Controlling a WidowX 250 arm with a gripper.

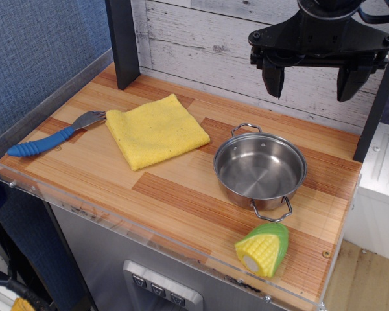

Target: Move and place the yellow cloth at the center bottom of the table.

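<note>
So the cloth (157,130) is lying flat and folded on the counter (181,194), up toward the back left part, turned a bit so it looks like a diamond. Right next to its left corner there's a fork (55,135) with a blue handle, the metal tines pointing at the cloth and just about touching the edge, hard to say if they really do. Over on the right sits a steel pot (260,170), empty, with two little loop handles, close to the cloth's right corner but not touching it. In front of the pot, near the front right edge, a toy corn (264,248) lies on its side. The gripper (313,80) hangs up high over the back right, above the pot and well clear of everything, with its jaws spread wide and nothing between them. The front middle stretch of the counter is just bare wood planks behind the clear rim.
</note>
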